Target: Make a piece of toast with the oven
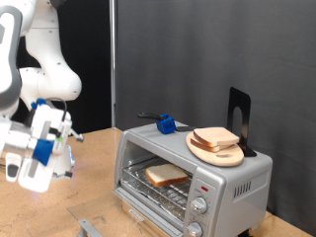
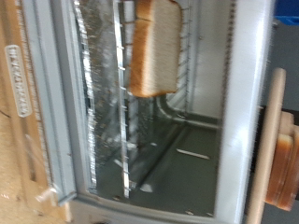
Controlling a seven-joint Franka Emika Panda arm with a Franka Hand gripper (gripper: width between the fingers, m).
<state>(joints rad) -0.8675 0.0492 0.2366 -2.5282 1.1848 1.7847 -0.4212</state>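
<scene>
Toast (image 1: 166,175) lying on oven (image 1: 194,176) rack; pincer (image 1: 41,150) apart, grip unclear; best approached squarely, avoiding door.

even indoor light, blurred wrist view

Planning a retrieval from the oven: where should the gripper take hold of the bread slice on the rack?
Probably the crust edge nearest the opening, coming straight in from the front. The bread slice lies flat on the wire rack of the toaster oven, so only that edge is exposed. The gripper is outside.
</scene>
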